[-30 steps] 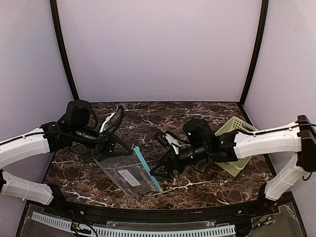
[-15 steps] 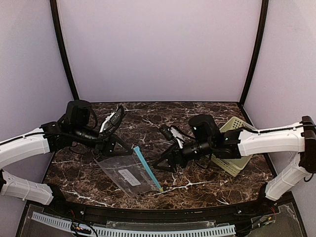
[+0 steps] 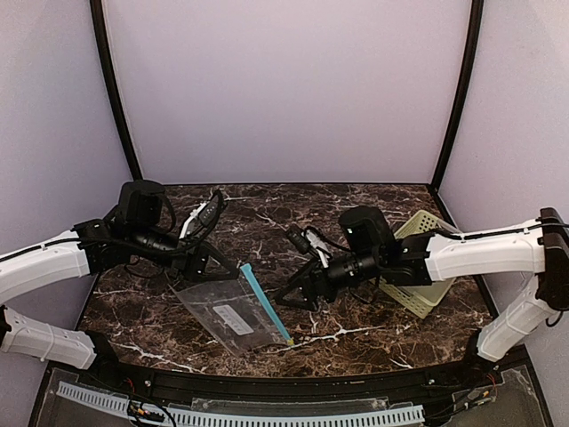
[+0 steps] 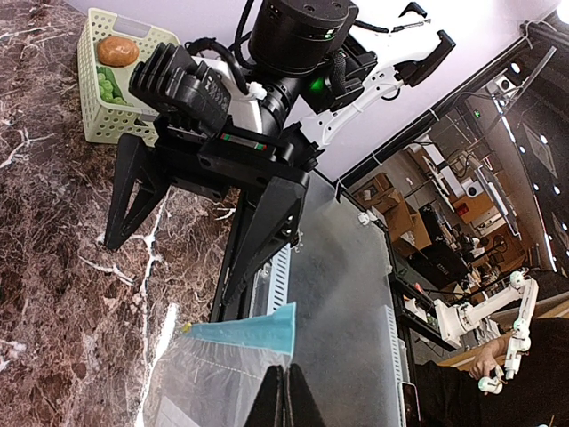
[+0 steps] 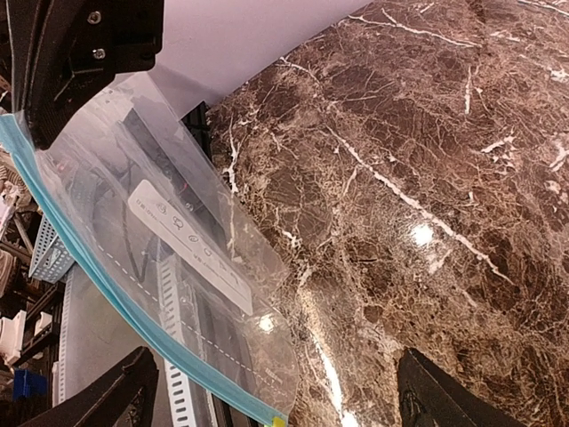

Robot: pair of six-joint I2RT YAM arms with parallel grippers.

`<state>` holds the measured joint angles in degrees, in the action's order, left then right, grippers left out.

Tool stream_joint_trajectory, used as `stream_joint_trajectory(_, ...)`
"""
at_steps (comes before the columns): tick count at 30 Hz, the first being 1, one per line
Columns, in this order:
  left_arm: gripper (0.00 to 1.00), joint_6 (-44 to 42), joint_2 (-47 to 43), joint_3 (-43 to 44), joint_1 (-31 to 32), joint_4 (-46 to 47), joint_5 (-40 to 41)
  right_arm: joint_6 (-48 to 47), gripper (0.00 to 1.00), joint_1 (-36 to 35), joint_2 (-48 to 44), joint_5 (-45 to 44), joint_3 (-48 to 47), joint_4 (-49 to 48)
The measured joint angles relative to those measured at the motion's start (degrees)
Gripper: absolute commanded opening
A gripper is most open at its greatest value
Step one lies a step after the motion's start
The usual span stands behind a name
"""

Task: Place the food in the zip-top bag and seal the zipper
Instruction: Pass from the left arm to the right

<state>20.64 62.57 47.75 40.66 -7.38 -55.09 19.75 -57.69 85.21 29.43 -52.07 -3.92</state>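
The clear zip-top bag (image 3: 229, 313) hangs tilted with its near end low by the table's front edge. Its teal zipper strip (image 3: 265, 304) faces my right gripper. My left gripper (image 3: 222, 267) is shut on the bag just below the strip's far end, as the left wrist view (image 4: 286, 396) shows. My right gripper (image 3: 298, 296) is open and empty just right of the strip; in the right wrist view (image 5: 276, 409) the bag (image 5: 178, 258) and zipper (image 5: 89, 267) lie ahead. The brown oval (image 4: 117, 51) and green vegetable (image 4: 108, 84) lie in the basket.
The pale green slotted basket (image 3: 425, 229) stands at the right, partly behind my right arm; it also shows in the left wrist view (image 4: 98, 120). The brown marble table (image 3: 267, 209) ends in a black front rail (image 3: 284, 378). Black frame posts stand at the back corners.
My right gripper has drawn back a little from the bag's near corner and risen slightly. The left gripper and the bag have stayed still.
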Motion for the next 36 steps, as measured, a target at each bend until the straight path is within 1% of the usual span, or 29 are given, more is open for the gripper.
stream_joint_trajectory(12,0.01,0.0,0.5,0.0,0.0,0.0,0.0,-0.9,0.90,-0.7,2.8,0.8,-0.2,0.1)
stream_joint_trajectory(33,0.01,0.0,1.3,0.0,0.0,0.0,-0.4,-1.5,0.89,-1.7,4.8,1.2,-1.3,-0.4)
stream_joint_trajectory(36,0.01,0.0,1.3,0.0,0.0,0.0,-0.4,-1.5,0.86,-1.7,4.5,0.8,-1.3,-0.4)
